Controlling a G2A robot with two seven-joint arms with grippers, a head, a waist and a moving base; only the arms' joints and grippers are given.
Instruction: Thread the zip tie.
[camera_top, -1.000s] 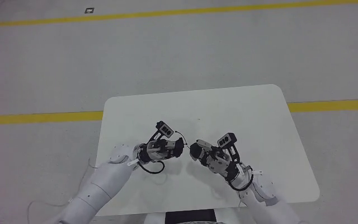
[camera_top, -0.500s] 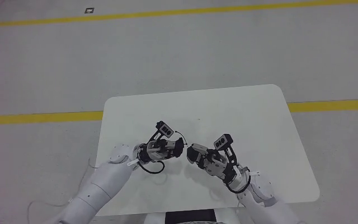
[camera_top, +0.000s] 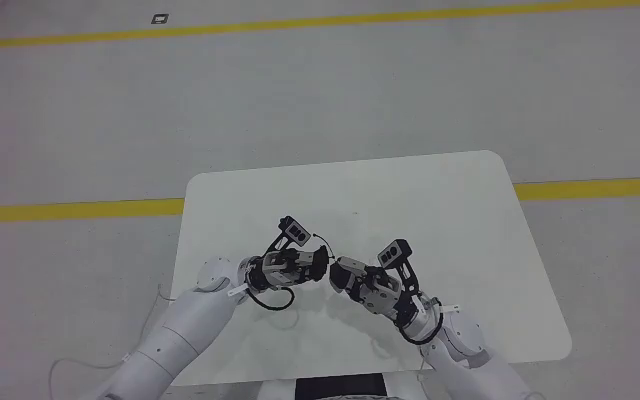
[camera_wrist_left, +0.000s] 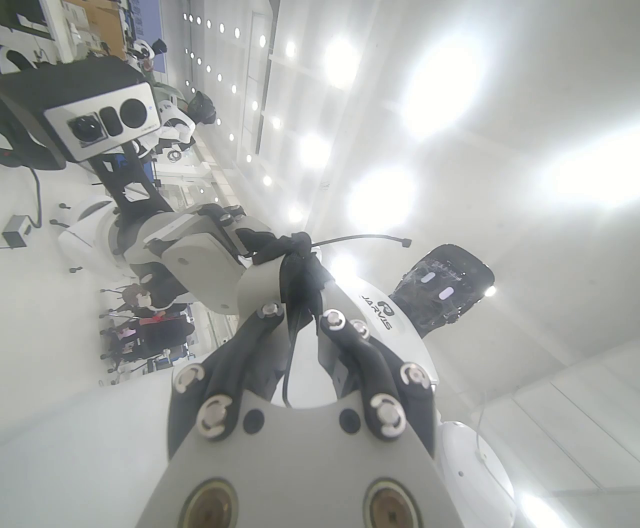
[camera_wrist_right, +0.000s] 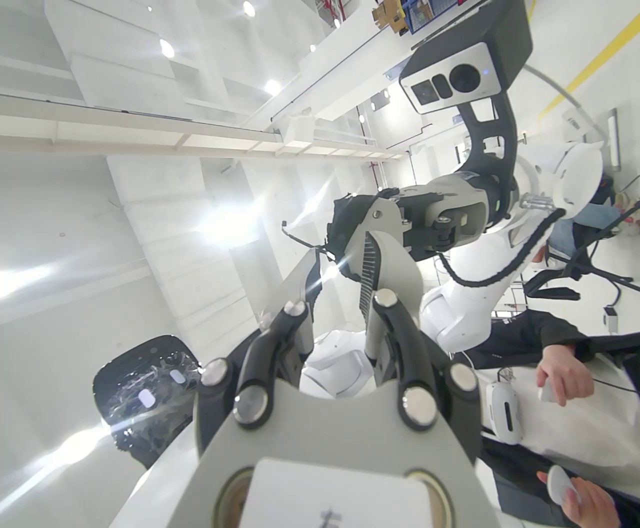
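Black plastic, the zip tie (camera_top: 322, 243) is clamped in the left hand (camera_top: 319, 262), over the white bench (camera_top: 430, 200). In the left wrist view, the left hand (camera_wrist_left: 300, 282) has its fingers drawn together on the strap. One length runs back from the tips between the fingers toward the palm. The other arcs out beyond the tips to a free end with a small knob. The knob is too small to tell whether it is the tie's head, and the stretch inside the grip is hidden.

Just right of the left hand, tips close to its tips, is the right hand (camera_top: 341, 271); whether the two touch cannot be told. In the right wrist view the right hand (camera_wrist_right: 342, 256) has its fingers (camera_wrist_right: 372, 280) apart, holding nothing. The zip tie (camera_wrist_right: 296, 239) curves just beyond their tips.
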